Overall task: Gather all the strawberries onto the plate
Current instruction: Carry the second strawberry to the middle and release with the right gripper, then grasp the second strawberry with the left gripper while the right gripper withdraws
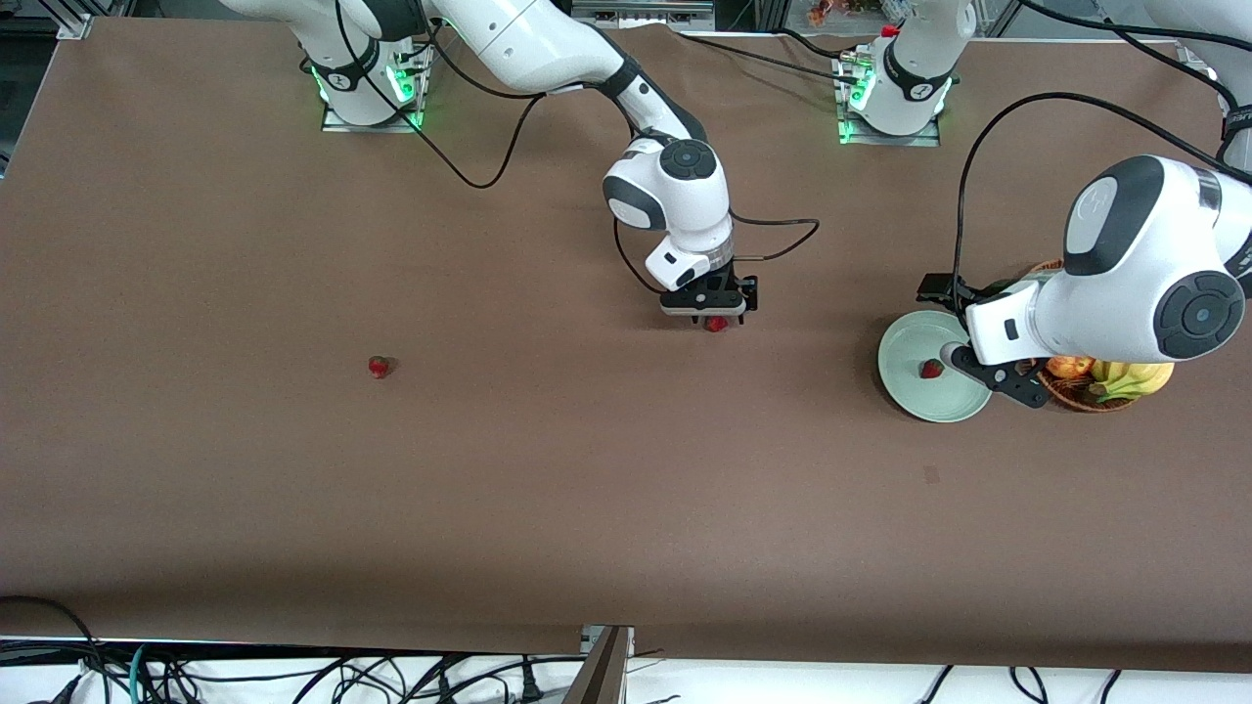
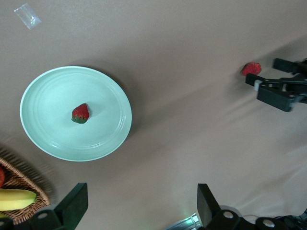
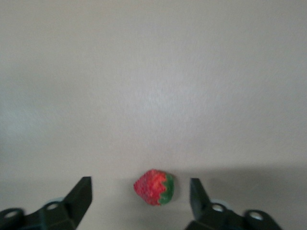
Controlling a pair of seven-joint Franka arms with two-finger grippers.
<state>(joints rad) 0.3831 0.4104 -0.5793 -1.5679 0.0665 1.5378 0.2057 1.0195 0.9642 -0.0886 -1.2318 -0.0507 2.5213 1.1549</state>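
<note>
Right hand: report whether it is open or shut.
Open. The right hand has its fingers spread either side of a strawberry lying on the table, touching neither.

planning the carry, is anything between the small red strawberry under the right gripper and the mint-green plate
Nothing visible. The small red strawberry lies between the open fingers of the right gripper, and only bare brown table separates it from the round mint-green plate. The open left gripper hangs over the plate's edge.

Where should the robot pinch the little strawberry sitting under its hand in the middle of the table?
Probably across its plump red middle, coming straight down from above. The strawberry lies on its side on the table, green cap sideways, between the open jaws of the right gripper, so the sides are free. The left gripper waits open by the plate.
</note>
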